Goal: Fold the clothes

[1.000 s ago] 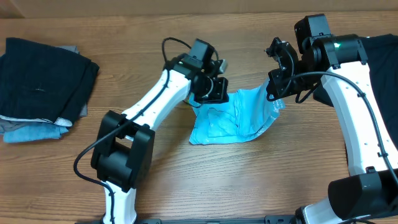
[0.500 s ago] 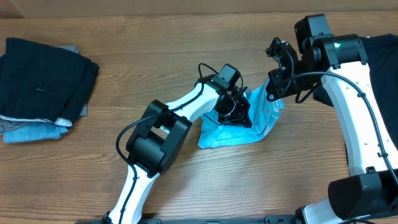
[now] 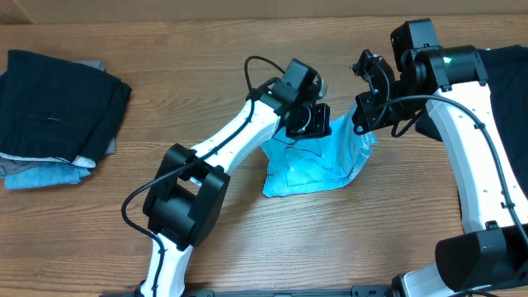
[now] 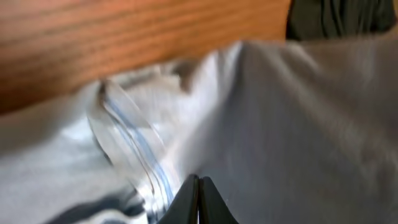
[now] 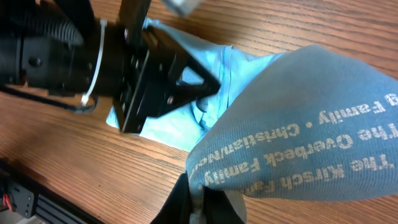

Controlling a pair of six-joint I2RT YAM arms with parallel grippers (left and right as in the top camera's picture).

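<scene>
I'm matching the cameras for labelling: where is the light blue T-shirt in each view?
Overhead: T-shirt right of centre, bunched up.
Left wrist: its fabric fills most of the frame, blurred.
Right wrist: draped across the right half, white lettering showing.
Shared landmark: left tool, at the shirt's top edge overhead, bottom centre in its own view, left of centre from the right wrist.
</scene>
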